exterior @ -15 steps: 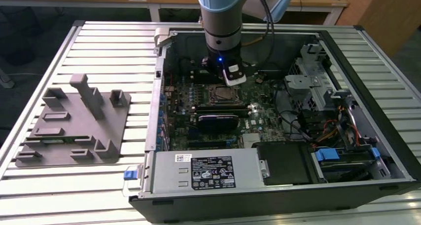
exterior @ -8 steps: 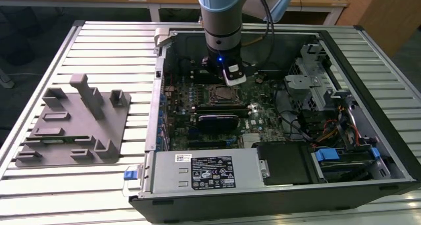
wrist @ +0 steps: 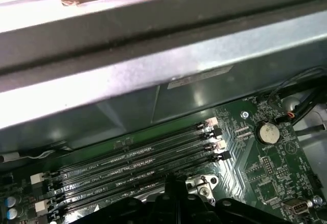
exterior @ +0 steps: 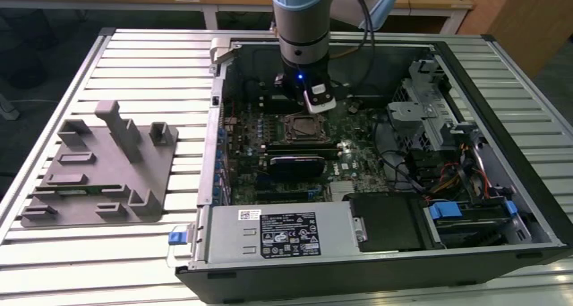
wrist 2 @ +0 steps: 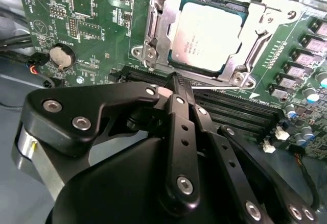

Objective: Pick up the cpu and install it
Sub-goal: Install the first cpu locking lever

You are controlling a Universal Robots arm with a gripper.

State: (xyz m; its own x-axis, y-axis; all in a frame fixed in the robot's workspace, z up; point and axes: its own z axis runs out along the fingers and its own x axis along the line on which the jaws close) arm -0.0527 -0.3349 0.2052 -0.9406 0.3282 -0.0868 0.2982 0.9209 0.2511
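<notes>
The cpu (wrist 2: 208, 36), a flat square chip with a shiny silver top, lies inside the metal-framed socket (wrist 2: 153, 30) on the green motherboard (wrist 2: 92, 25). My gripper (wrist 2: 174, 81) hangs just above the board beside the socket, over the memory slots (wrist 2: 240, 106). Its black fingers (wrist 2: 179, 132) meet at the tips with nothing between them. In the exterior view the gripper (exterior: 309, 111) hovers inside the open computer case, right beside the socket (exterior: 302, 125). In the first wrist view the gripper (wrist: 173, 196) shows over the memory slots (wrist: 138, 165).
The open computer case (exterior: 501, 71) lies on a slatted metal table (exterior: 134, 58). A black finned block (exterior: 300, 165) sits below the socket, a power supply (exterior: 278, 232) at the front. A grey fixture tray (exterior: 98, 172) lies at the exterior view's left. Cables (exterior: 447, 178) crowd the right side.
</notes>
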